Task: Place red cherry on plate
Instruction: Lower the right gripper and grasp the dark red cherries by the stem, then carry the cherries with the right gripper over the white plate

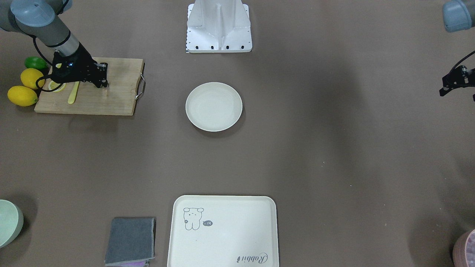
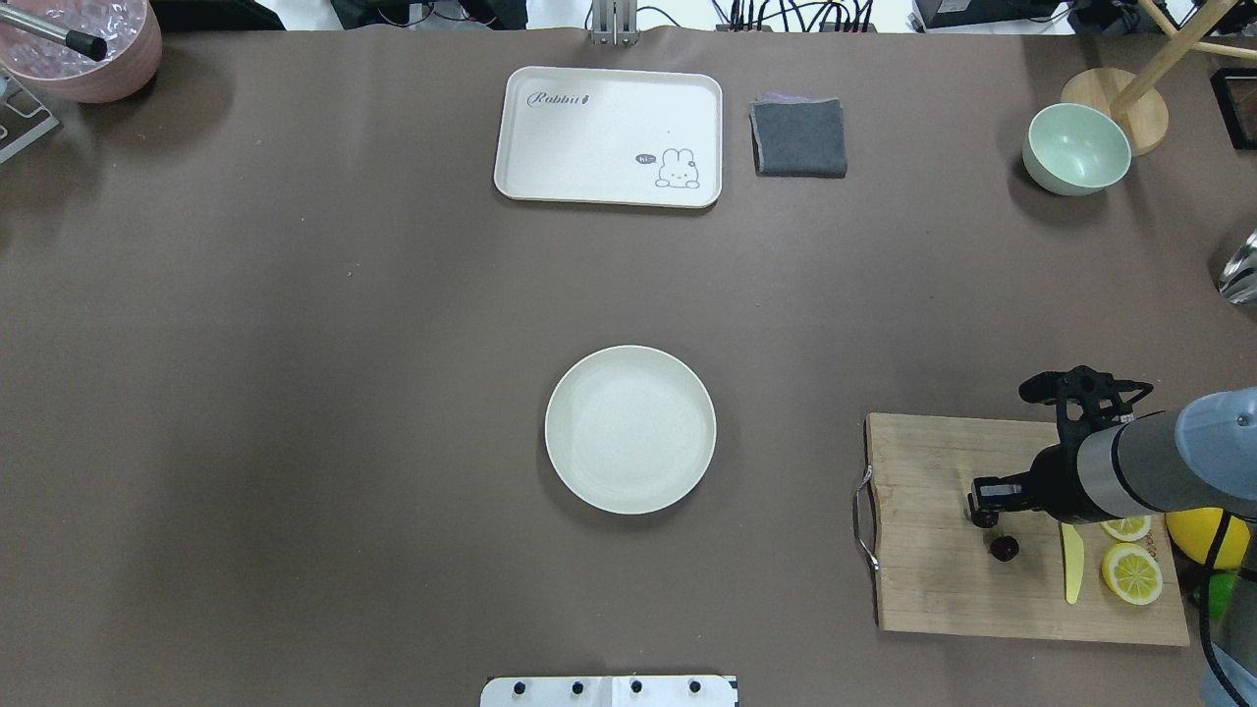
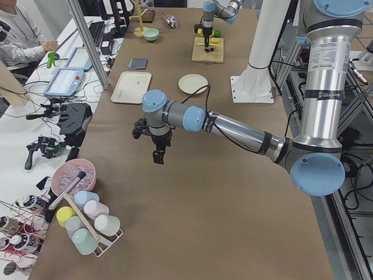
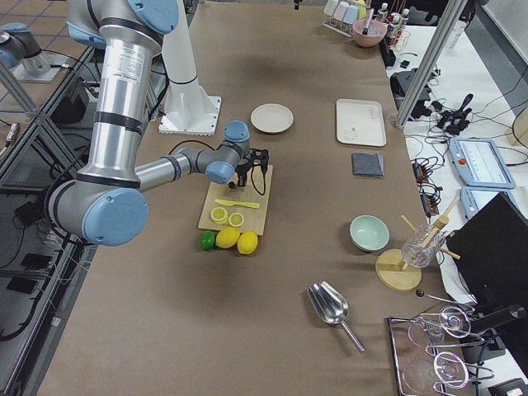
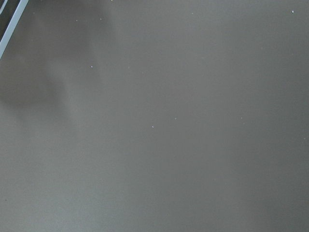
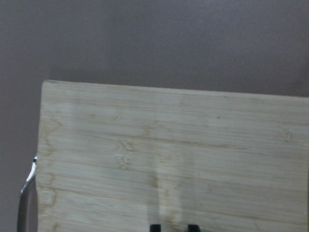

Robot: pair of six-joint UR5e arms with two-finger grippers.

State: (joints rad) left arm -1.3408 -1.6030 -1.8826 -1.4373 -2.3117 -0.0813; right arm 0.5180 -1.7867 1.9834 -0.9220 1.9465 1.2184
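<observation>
The red cherry (image 2: 1004, 548) is a tiny dark maroon pair on the wooden cutting board (image 2: 943, 589) at the table's right. One cherry lies on the board. The other sits at the tips of my right gripper (image 2: 985, 513), whose fingertips (image 6: 155, 227) stand close together, closing on it. The front-facing view shows the same gripper (image 1: 103, 84) low over the board (image 1: 115, 100) and hides the cherry. The round cream plate (image 2: 630, 429) is bare at the table's middle, well left of the board. My left gripper (image 1: 459, 94) hangs open over bare table at the left side.
On the board lie a yellow knife (image 2: 1072, 565) and two lemon slices (image 2: 1131, 572). Whole lemons (image 1: 22, 95) and a lime (image 1: 36, 63) sit beside it. A rabbit tray (image 2: 609, 135), grey cloth (image 2: 799, 136) and green bowl (image 2: 1076, 148) line the far edge.
</observation>
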